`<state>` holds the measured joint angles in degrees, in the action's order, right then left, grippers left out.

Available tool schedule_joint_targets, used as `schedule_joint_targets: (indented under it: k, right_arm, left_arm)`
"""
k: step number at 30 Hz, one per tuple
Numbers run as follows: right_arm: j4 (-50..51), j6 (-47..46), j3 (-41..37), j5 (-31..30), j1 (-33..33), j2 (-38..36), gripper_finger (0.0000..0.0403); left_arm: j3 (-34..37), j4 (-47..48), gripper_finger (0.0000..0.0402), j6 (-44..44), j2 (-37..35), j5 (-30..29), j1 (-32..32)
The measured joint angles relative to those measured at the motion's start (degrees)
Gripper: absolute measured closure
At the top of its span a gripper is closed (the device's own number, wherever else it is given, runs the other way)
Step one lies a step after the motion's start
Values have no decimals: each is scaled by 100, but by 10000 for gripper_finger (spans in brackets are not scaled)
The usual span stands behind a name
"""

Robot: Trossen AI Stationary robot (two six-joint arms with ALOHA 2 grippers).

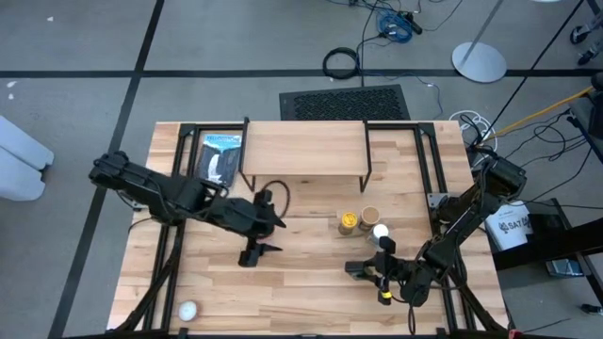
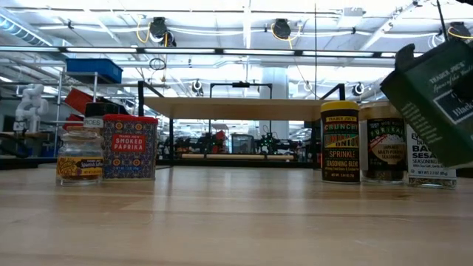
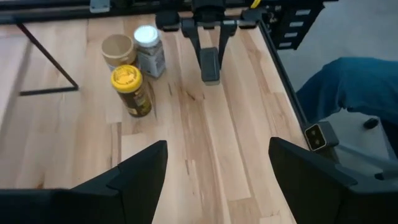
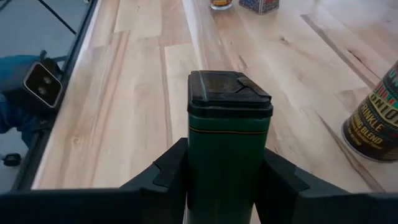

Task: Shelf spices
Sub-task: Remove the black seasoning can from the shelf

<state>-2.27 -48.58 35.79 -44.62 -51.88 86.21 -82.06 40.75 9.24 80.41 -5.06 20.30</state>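
Your right gripper has its jaws pinched on the dark green square tin, lifted and tilted over the table's near right part. Only the low view shows that tilt. Your left gripper hangs mid-table, jaws spread wide, holding nothing. Beyond stand the yellow-lidded jar, tan-lidded jar and white-lidded jar. Farthest, the shelf is bare. The low view also reveals the red paprika tin and small saffron jar.
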Motion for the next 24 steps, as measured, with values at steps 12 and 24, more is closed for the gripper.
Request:
schedule_joint_targets:
  k: [12,24]
  right_arm:
    - [252,101,0,-45,2,-2,273]
    - [245,98,0,-62,2,-4,273]
  left_arm:
    - [0,-477,111,246,725,-353,87]
    - [-2,-2631,111,211,2104,-779,238]
